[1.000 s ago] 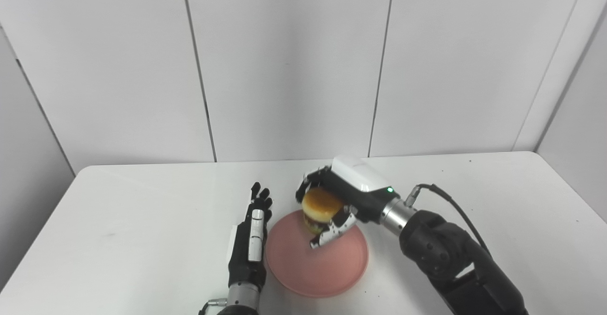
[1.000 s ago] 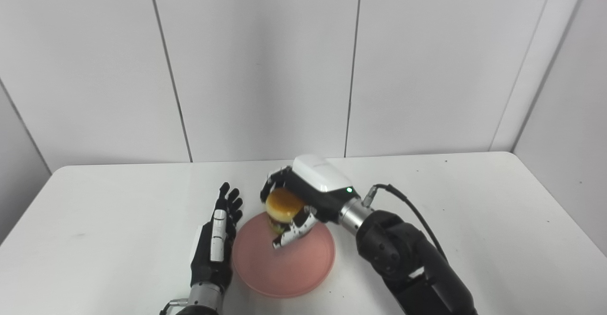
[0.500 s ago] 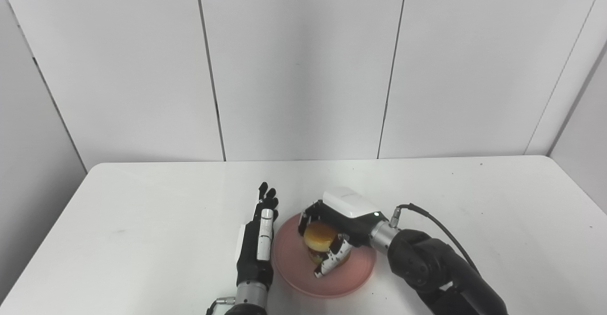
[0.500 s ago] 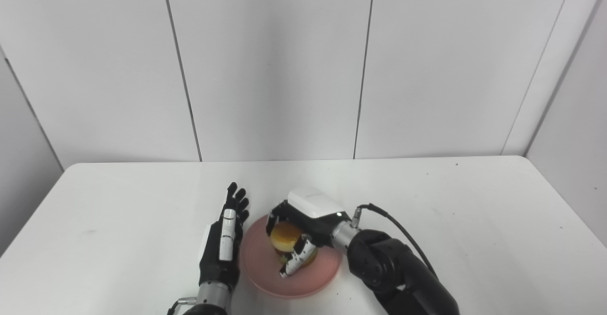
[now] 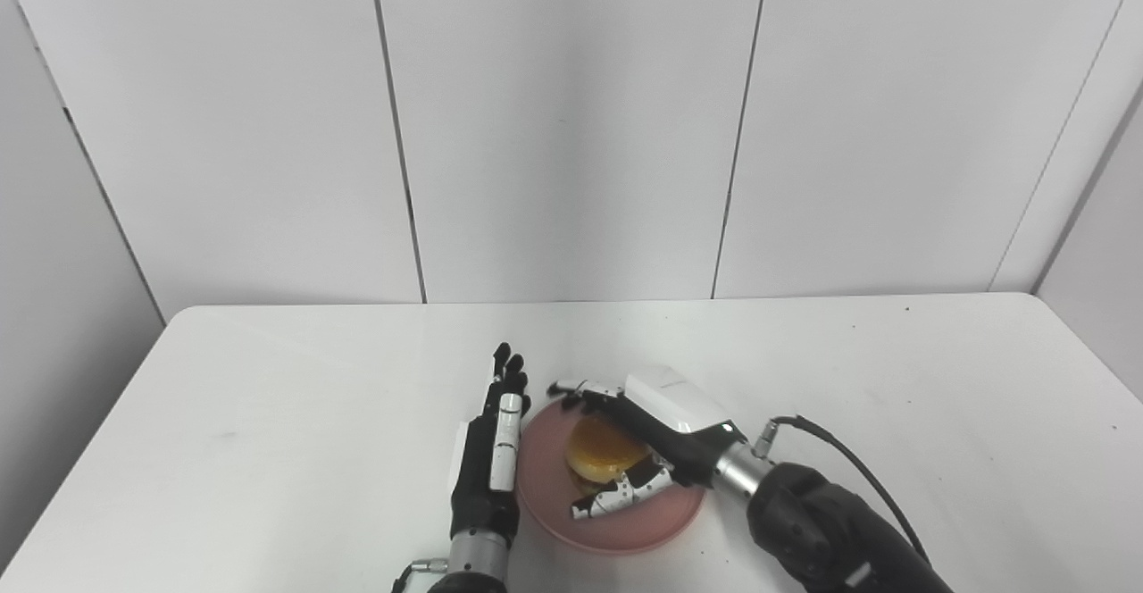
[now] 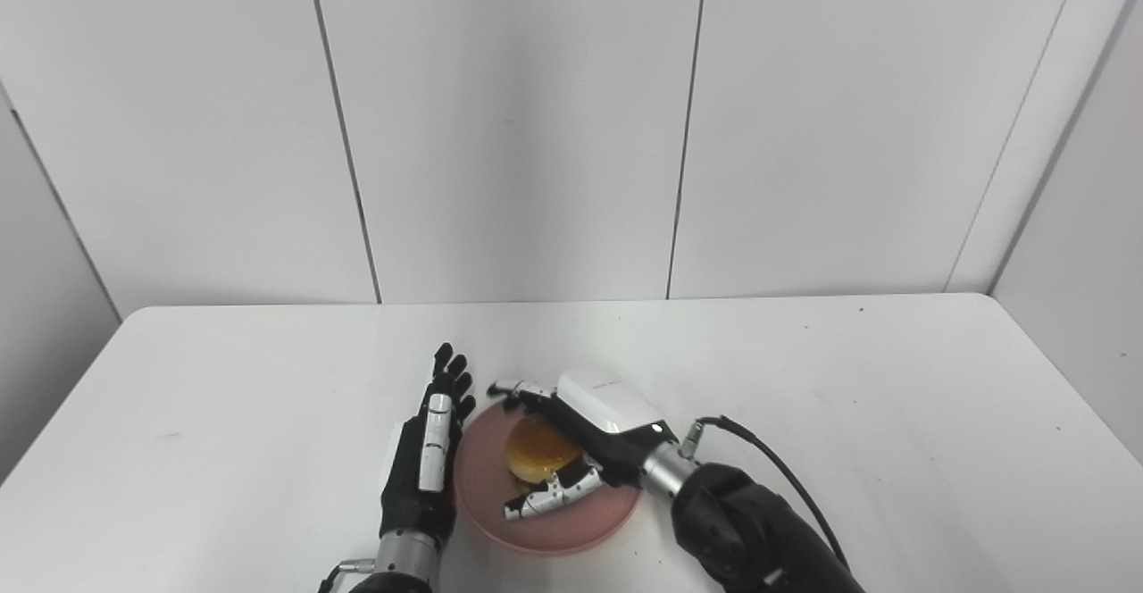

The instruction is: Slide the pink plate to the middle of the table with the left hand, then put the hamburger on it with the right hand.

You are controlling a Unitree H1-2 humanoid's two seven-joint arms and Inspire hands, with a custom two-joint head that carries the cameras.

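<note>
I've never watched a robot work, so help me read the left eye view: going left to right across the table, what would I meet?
Left hand → pink plate, its left rim → hamburger sitting on the plate → right hand, its fingers spread around the hamburger.

1 plate, 1 hamburger

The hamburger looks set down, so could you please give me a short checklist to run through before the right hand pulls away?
1. Hamburger resting on the pink plate: ok.
2. Right hand opened, fingers spread off the bun: ok.
3. Thumb fully clear of the hamburger's near side: cannot tell.
4. Left hand open, beside the plate's left rim: ok.
5. Plate near the middle of the table: ok.
</note>
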